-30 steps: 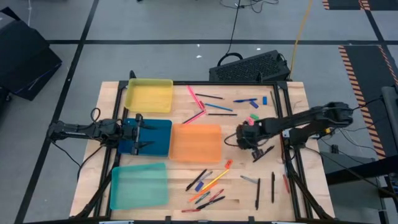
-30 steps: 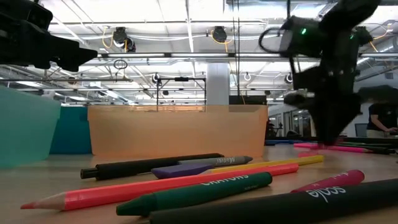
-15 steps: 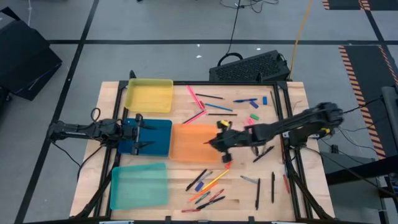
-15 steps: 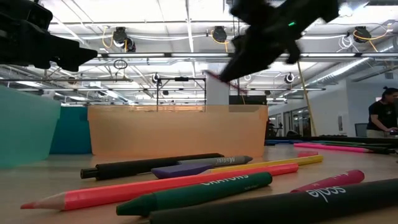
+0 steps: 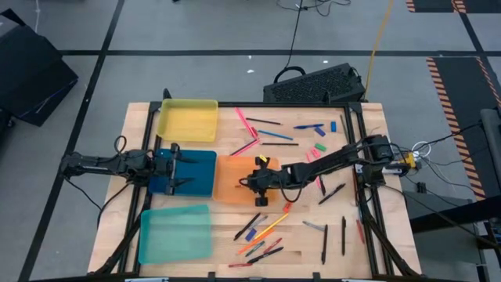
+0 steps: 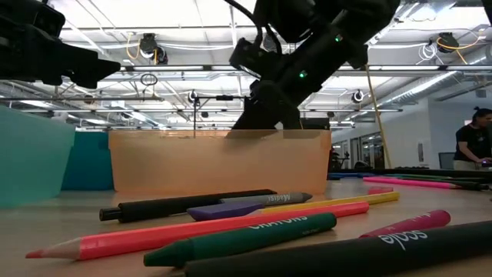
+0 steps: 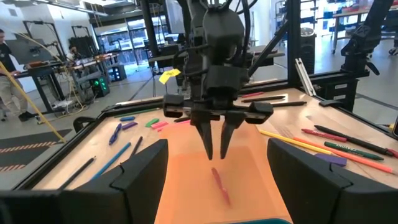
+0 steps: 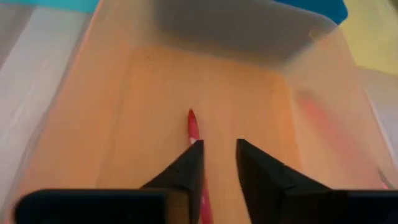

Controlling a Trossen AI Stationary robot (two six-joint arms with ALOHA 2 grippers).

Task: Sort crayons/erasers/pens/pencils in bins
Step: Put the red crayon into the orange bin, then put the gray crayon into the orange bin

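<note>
The wooden table (image 5: 376, 235) is carrying four bins: the yellow bin (image 5: 187, 121) at the far left corner, the dark blue bin (image 5: 200, 174) below it, the teal bin (image 5: 174, 233) nearest the front edge, and the orange bin (image 5: 235, 176) in the middle.

The right arm is reaching across the table from the right side, and the right gripper (image 5: 257, 183) is hanging over the orange bin's interior. In the left wrist view its fingers (image 7: 207, 138) are pointing straight down and standing slightly apart, holding nothing between them. Just beneath them a red pencil (image 7: 220, 185) is lying on the orange bin's floor; the right wrist view is showing the same pencil (image 8: 193, 127) just beyond the parted fingertips.

The left gripper (image 5: 174, 170) is waiting over the dark blue bin, its fingers spread wide apart and empty.

Outside the bins, pink pencils (image 5: 247, 135) and dark pens (image 5: 275, 135) are lying behind the orange bin, with small erasers (image 5: 319, 146) near them. In front of the orange bin, a mixed cluster of pens, pencils and crayons (image 5: 261, 235) is lying scattered, with more dark pens (image 5: 334, 233) to its right. In the low view a dark marker (image 6: 246, 238) is lying nearest the camera.
</note>
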